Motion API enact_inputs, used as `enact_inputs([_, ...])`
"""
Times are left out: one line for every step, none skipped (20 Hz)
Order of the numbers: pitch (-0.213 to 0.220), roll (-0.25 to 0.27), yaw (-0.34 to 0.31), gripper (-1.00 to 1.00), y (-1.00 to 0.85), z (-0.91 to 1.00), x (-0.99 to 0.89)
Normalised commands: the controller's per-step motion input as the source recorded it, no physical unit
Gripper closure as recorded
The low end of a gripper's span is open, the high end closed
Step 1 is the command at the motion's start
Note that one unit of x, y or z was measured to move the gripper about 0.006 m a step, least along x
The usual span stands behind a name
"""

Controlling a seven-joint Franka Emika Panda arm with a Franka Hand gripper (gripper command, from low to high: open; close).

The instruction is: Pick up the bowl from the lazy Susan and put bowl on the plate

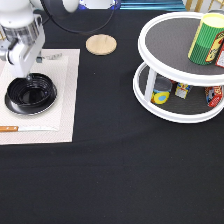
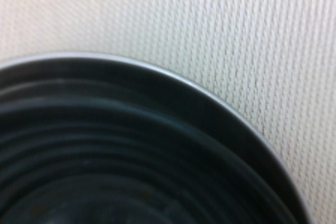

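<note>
The black bowl [image 1: 31, 93] sits on the black plate [image 1: 13, 107], on a cream placemat [image 1: 62, 95] well apart from the lazy Susan [image 1: 172, 67]. The gripper [image 1: 24, 76] touches its rim; the jaws are open.

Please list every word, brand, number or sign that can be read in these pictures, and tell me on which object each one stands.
No text can be read.
Green-and-yellow striped can on the lazy Susan, top tier: print too blurred.
Small packages on the lower tier: coloured labels, unreadable.
The bowl, the plate under it, the gripper at the bowl's rim, the wooden coaster: no markings.
</note>
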Motion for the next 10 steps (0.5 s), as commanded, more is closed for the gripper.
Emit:
enact_inputs([0.167,-0.033,0.073,-1.0,0.05,1.0,0.26])
enact_inputs([0.227,-0.028,0.048,-1.0,0.0,0.93,0.3])
enact_inputs([0.275,0.0,0.02,-1.0,0.0,0.79,0.3])
enact_inputs([0.184,-0.017,0.013,-1.0,0.01,0.39,0.3])
enact_inputs([0.093,-0.021,0.0,-1.0,0.0,0.0,0.17])
enact_inputs([0.0,0.0,0.0,-1.0,0.0,0.0,0.0])
enact_inputs([0.0,0.0,0.0,-1.0,0.0,0.0,0.0])
enact_inputs([0.0,0.0,0.0,-1.0,0.0,0.0,0.0])
enact_inputs([0.0,0.0,0.0,-1.0,0.0,0.0,0.0])
enact_inputs([0.0,0.0,0.0,-1.0,0.0,0.0,0.0])
